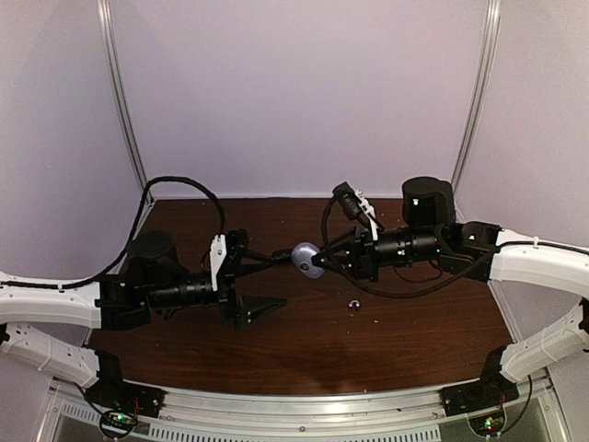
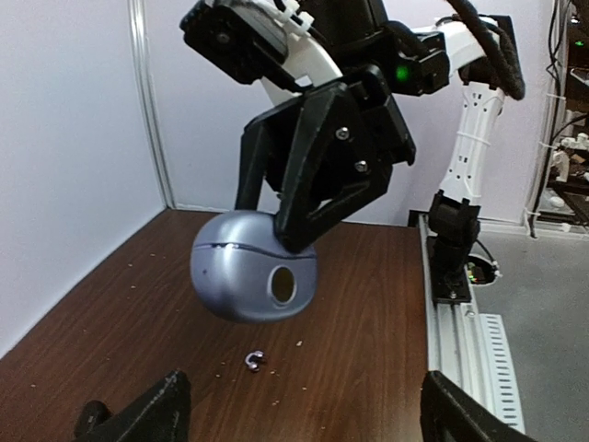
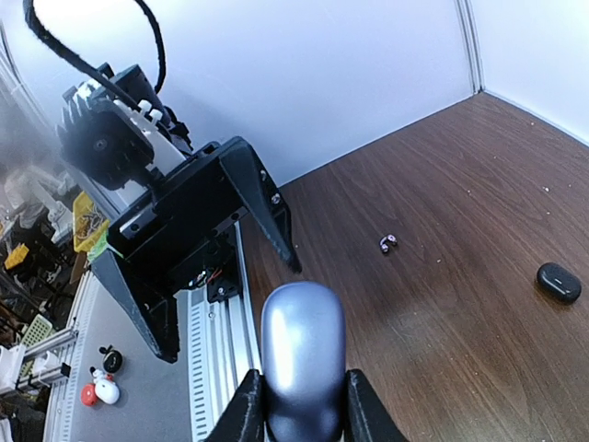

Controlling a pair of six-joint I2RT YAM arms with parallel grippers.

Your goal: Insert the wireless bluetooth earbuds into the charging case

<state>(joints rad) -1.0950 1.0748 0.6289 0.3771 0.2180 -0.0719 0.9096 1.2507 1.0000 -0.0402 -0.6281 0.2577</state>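
My right gripper [image 1: 319, 261] is shut on the charging case [image 1: 306, 259], a grey-blue pebble held above the table with its lid closed. In the right wrist view the case [image 3: 303, 350] sits squeezed between both fingers [image 3: 250, 405]. The left wrist view shows the case [image 2: 250, 269] hanging from the right fingers [image 2: 317, 175], its seam line and a round hole on its side visible. My left gripper [image 1: 286, 278] is open and empty, just left of the case, its fingertips [image 2: 170, 396] spread wide. One earbud lies on the table as a tiny purple clip [image 2: 255, 360] [image 3: 387, 243], below and right of the case.
A small black oval object [image 3: 559, 282] lies on the brown table [image 1: 304, 350], beyond the earbud in the right wrist view. White walls [image 1: 294, 92] enclose the back and sides. A metal rail [image 2: 460, 322] runs along the near edge by the arm bases.
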